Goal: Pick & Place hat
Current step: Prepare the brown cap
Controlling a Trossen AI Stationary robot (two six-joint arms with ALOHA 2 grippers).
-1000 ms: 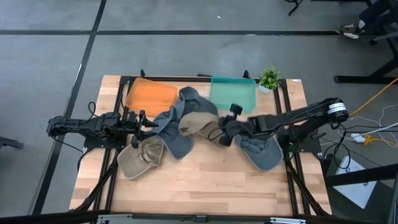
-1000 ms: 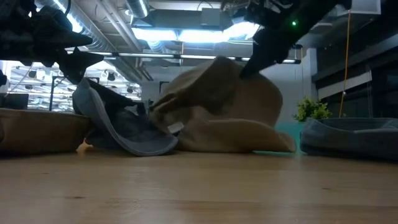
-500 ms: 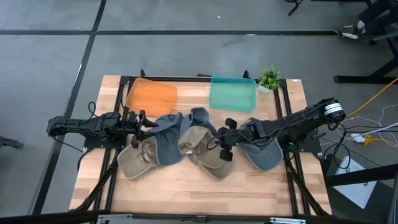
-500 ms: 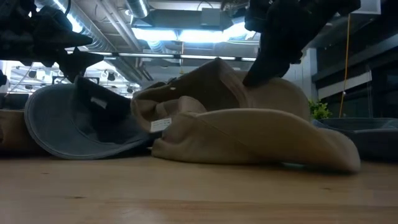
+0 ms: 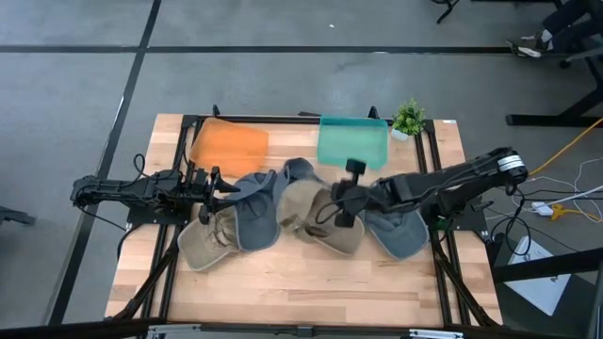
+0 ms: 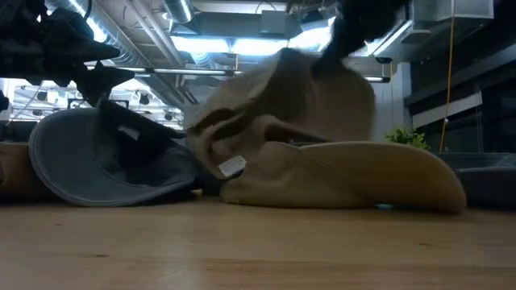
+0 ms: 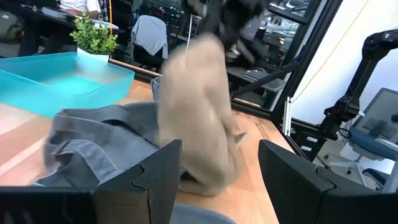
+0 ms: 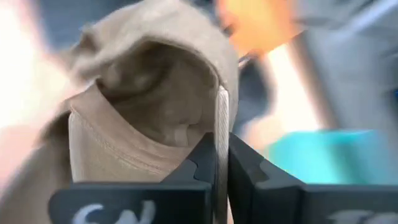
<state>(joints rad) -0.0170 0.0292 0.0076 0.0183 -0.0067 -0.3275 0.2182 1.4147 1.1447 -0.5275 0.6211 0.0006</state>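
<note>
1. Table (image 5: 311,282) carries several hats between both arms.
2. Tan hat (image 5: 316,217) sits mid-table, beside a grey hat (image 5: 252,212).
3. Right gripper (image 8: 221,163) pinches the tan hat's edge.
4. Left gripper (image 7: 217,168) hangs open at the table's left.

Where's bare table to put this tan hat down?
The near strip of the table, in front of all the hats, is bare. The orange tray and teal tray look empty. The middle is crowded: the right gripper pinches the tan hat between gray hats.
</note>
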